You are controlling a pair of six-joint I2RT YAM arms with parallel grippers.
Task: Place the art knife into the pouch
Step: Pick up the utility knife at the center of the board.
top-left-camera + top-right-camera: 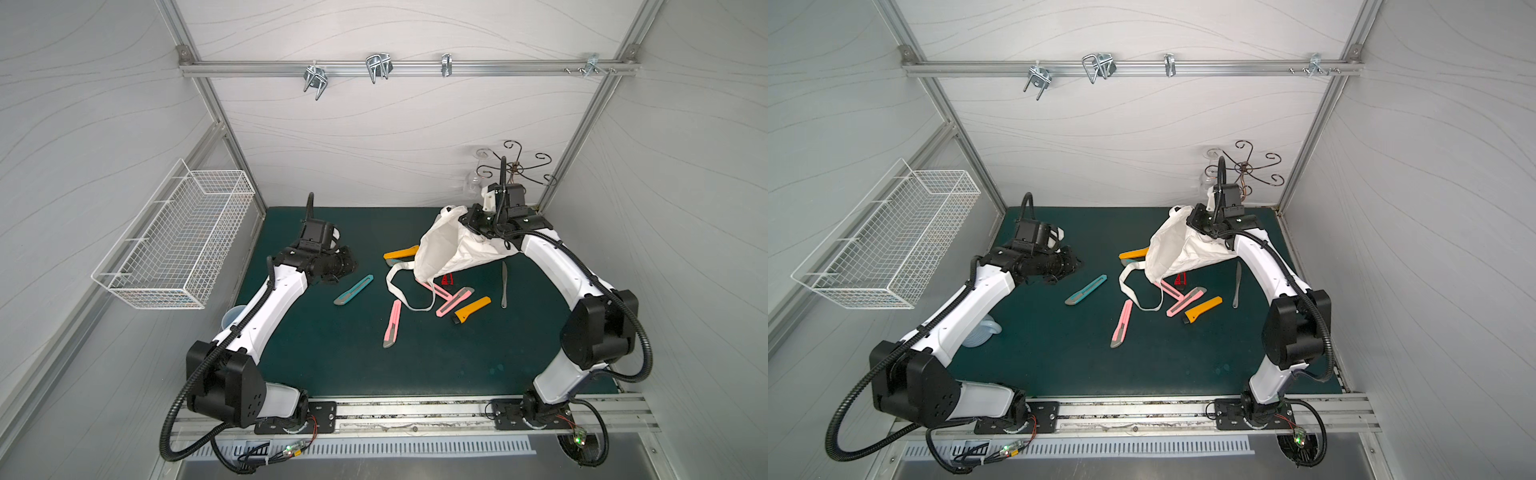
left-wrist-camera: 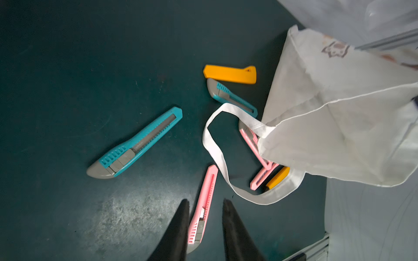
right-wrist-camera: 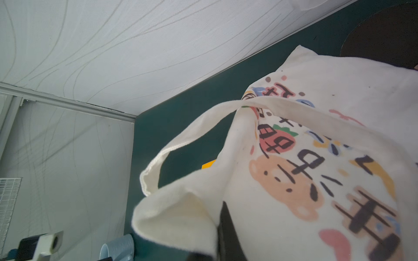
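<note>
teal art knife [image 1: 353, 289], 8 o'clock of pouch [image 1: 453, 249]: judged light, slick, best gripped mid-body | left fingers [image 2: 176, 232] spread | right fingers [image 3: 227, 232] pinched on pouch

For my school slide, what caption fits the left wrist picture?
Open left end effector above the mat, pink art knife framed between its fingers, white pouch nearby.

The pouch [image 1: 453, 253] hangs crumpled at the right arm [image 1: 544, 262] wrist, one strap [image 1: 390, 286] trailing on the green mat [image 1: 332, 365]. The pink knife [image 1: 392, 323], orange knife [image 1: 471, 309] and teal knife [image 1: 353, 290] lie nearby.
</note>
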